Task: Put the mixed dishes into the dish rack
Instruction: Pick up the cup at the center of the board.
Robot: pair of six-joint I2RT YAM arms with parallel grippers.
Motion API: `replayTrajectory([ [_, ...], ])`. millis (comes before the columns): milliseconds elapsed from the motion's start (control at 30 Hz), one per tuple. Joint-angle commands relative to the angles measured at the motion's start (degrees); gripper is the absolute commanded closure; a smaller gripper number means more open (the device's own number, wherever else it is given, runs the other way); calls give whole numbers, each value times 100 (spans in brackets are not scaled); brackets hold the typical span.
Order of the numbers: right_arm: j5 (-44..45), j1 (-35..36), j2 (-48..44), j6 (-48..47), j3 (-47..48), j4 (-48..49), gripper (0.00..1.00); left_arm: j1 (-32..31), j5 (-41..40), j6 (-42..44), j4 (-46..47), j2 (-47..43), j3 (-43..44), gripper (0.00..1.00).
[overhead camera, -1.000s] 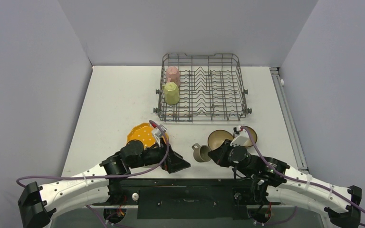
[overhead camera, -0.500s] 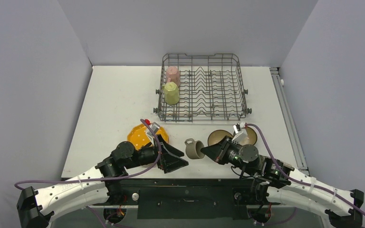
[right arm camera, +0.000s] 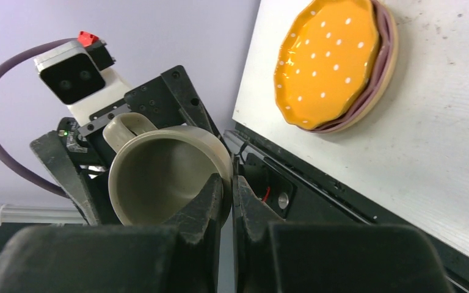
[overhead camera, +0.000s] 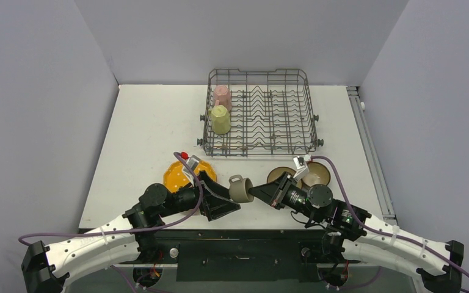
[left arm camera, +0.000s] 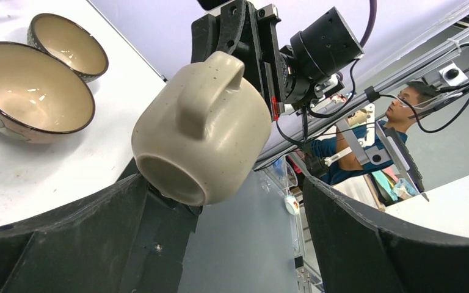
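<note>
Right end effector (right arm camera: 227, 183): pinching small grey-olive cup (right arm camera: 159, 174) rim
Left end effector (left arm camera: 223, 204): spread wide
Handling: likely stiff, fragile; grip its wall

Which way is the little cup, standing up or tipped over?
Tipped on its side. The small grey-olive cup is held in the air, its rim pinched by the right gripper, and its mouth faces sideways.
</note>
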Motion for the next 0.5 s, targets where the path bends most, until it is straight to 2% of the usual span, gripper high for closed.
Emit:
replayTrajectory([
  [0, -337, 9, 121, 260, -74, 1236, 100, 31, 14, -237, 814, -38, -87, 4],
  [467, -594, 85, 233, 448, -290, 1911, 100, 68, 11, -450, 1366, -73, -197, 4],
])
